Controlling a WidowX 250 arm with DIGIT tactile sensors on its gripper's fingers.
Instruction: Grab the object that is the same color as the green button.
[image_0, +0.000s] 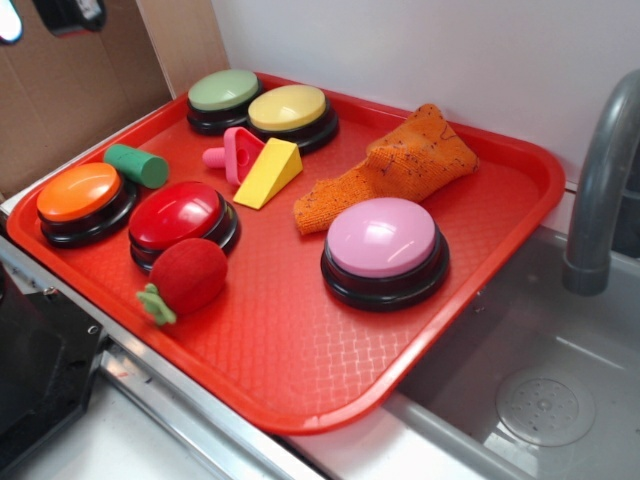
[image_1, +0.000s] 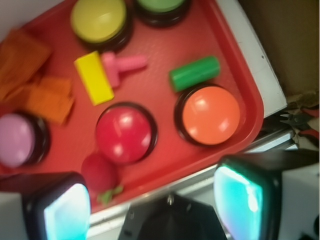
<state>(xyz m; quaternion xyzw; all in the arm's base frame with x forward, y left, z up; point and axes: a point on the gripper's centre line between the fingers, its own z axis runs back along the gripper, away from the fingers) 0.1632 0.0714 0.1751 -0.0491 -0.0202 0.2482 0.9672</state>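
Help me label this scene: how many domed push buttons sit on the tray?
5. The green button and yellow button sit at the far edge, the orange button and red button at the left, the pink button toward the right. None appears hidden.

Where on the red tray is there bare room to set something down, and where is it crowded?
Bare: the tray's near corner, bordered by the plush strawberry and pink button. Crowded: the far left, where the green cylinder, orange button, red button and yellow wedge cluster.
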